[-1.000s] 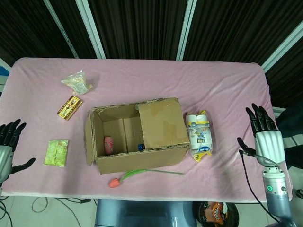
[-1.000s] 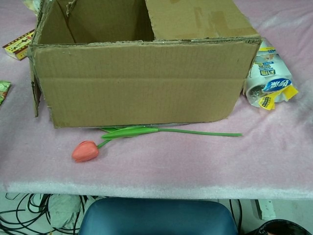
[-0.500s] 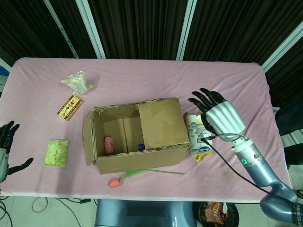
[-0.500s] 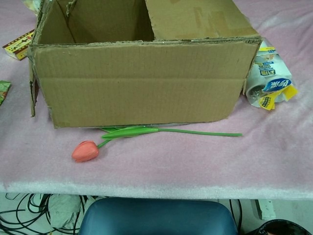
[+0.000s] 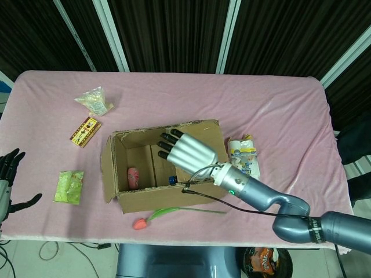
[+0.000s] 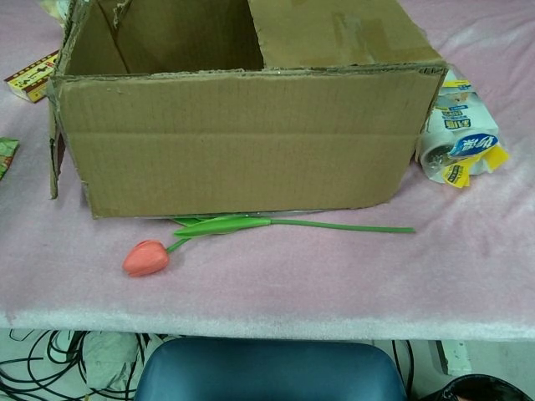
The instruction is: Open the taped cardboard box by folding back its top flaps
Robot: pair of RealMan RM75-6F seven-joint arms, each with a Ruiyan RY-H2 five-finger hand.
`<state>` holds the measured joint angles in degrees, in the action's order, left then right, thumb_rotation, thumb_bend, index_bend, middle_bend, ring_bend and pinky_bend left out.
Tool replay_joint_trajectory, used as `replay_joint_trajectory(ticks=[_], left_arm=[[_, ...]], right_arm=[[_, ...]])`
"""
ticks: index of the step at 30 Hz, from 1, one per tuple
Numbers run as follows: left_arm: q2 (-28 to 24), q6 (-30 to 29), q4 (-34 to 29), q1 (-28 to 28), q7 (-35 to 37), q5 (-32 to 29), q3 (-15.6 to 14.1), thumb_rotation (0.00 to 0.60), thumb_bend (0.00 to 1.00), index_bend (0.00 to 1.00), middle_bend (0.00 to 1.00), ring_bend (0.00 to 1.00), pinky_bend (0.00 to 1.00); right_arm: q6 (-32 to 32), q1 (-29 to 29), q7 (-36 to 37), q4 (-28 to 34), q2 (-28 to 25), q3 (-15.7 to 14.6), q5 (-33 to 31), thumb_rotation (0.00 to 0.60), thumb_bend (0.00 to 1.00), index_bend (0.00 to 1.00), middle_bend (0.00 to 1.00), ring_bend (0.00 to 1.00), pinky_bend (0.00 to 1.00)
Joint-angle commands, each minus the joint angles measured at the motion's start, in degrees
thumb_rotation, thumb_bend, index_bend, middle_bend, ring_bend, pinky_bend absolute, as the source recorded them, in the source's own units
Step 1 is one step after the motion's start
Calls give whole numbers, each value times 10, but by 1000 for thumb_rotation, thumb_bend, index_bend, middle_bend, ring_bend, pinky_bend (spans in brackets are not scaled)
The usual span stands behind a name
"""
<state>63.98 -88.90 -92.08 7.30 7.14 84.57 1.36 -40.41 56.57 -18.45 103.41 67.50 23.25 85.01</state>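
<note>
1. The right hand [image 5: 186, 152] is reaching flat over the right flap [image 5: 200, 139], fingers close together, grasping nothing.
2. The left hand [image 5: 7, 180] is hanging released at the table's [image 5: 278, 110] left edge.
3. The cardboard box [image 5: 165, 165] is sitting mid-table.

The right hand [image 5: 188, 152] is silver with black fingers [image 5: 166, 145], grey arm, black cable.

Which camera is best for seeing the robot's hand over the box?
The head view: the right hand shows whole there, fingers close together above the cardboard box and its closed flap. The chest view shows the box but no hand.
</note>
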Motion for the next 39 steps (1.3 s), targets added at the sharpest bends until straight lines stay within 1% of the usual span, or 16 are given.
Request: replay_joint_trajectory(ticks=[1,8,11,15,21,24,29,39], left_arm=[[-1,4,2,0,4,0,1,600,111,0,0,0,38],[-2,12,2,-1,12,-7,6,600,111,0,0,0,38],[-3,16,0,-1,15,-9,8,600,111,0,0,0,38],[-4,21,-1,-2,18,-11,9,600,111,0,0,0,38],[-5,27,-3,-2,19,-13,12,600,111,0,0,0,38],[-5,28,-3,-2,19,-13,13,600,111,0,0,0,38],[-6,32,-5,-2,19,-14,14,600,111,0,0,0,38],[-8,33,-6,-3,15,-7,14,600,110,0,0,0,38]], right_arm=[[39,40,-33,-31,31,-14,-8,600,849,425,302,196,279],[78,89,-81,-87,76,-40,-17,600,859,458,306,194,279],[92,105,-104,-112,85,-52,-16,600,861,466,307,193,281],[106,119,-121,-129,91,-63,-25,600,864,479,308,192,281],[105,131,-137,-144,99,-75,-28,600,866,490,308,187,280],[106,138,-151,-153,102,-84,-26,600,866,522,305,175,280],[108,149,-197,-173,102,-102,-17,600,865,571,296,157,258],[95,149,-280,-177,84,-120,-41,600,866,610,273,133,249]])
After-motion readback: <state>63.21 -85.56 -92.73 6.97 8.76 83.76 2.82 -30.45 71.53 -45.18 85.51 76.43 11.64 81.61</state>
